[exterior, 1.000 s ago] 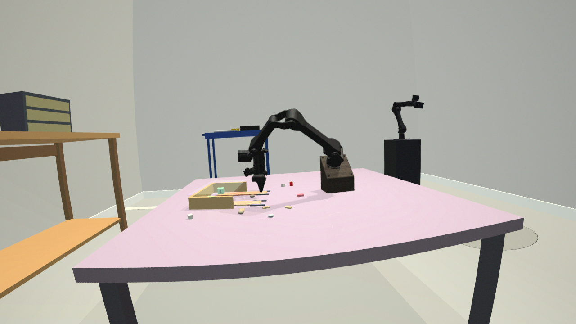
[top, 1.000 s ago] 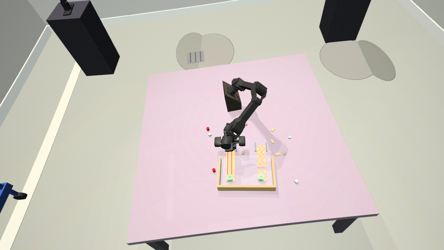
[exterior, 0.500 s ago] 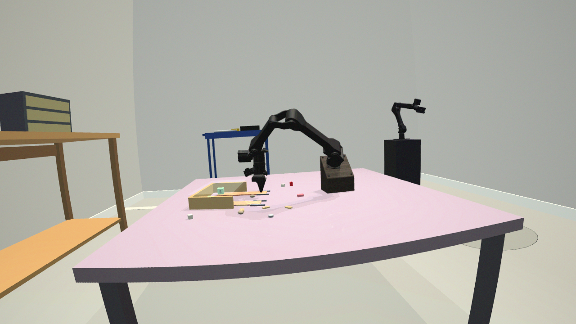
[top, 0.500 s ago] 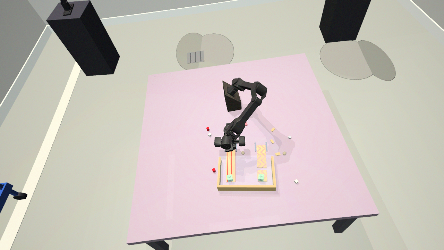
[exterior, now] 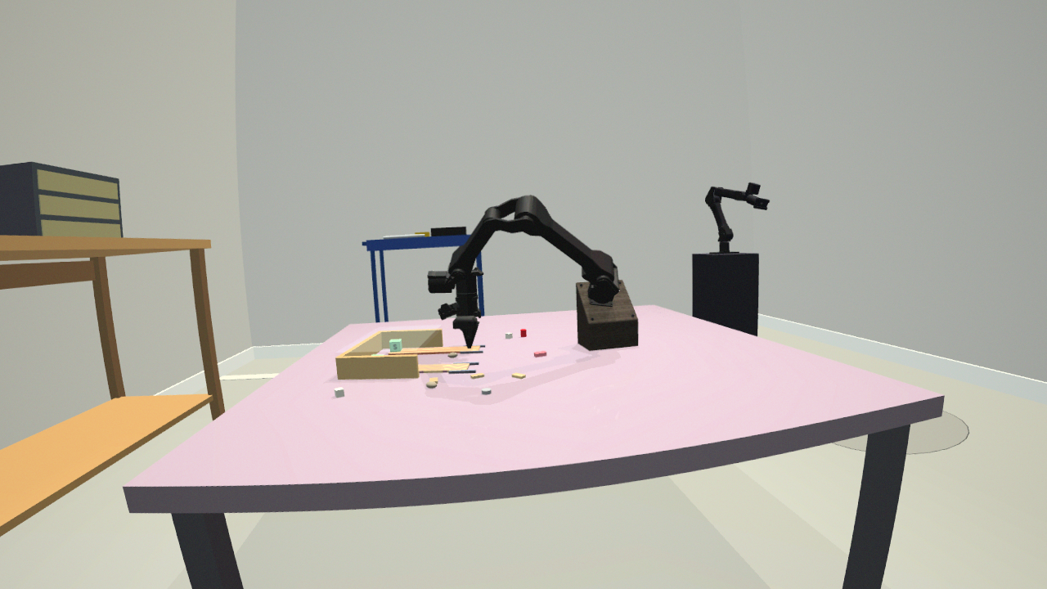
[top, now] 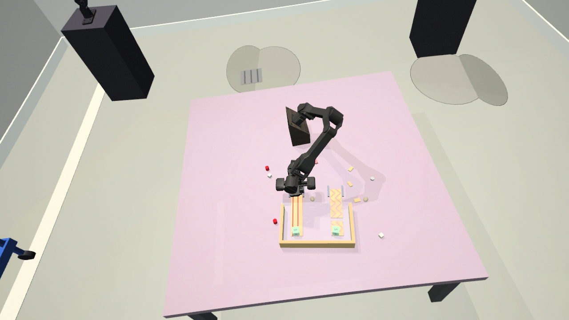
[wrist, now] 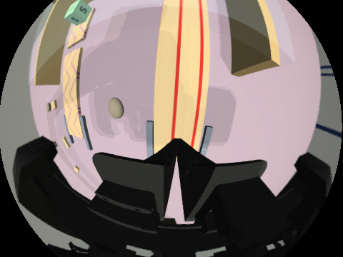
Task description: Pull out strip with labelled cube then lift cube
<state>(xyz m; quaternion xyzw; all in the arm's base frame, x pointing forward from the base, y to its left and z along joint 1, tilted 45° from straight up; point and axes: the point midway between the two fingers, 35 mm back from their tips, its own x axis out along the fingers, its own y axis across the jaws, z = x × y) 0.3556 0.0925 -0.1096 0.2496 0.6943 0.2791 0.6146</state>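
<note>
A whole strip with two red lines [top: 299, 213] [exterior: 432, 350] [wrist: 166, 71] lies at the left in the top view. A green labelled cube [top: 295, 230] [exterior: 395, 344] stands on its far end. The zigzag strip is in two parts with a gap: a long piece [top: 336, 203] [wrist: 72, 89] and a short piece [top: 340, 224] [wrist: 79, 33], which carries another green cube [top: 335, 230] [wrist: 78, 12]. My gripper [exterior: 469, 345] [wrist: 177, 141] is shut and empty, pointing down at the near end of the red-lined strip. The fingers hide that end; contact is unclear.
A three-sided wooden wall [top: 318, 243] [exterior: 376, 367] surrounds the cube ends and opens towards the arm. Blue-grey rails [wrist: 150, 133] flank the strips' near ends. A pebble [top: 312, 198] [wrist: 116, 108] lies between the strips. A red cylinder [top: 274, 221] lies outside the left wall.
</note>
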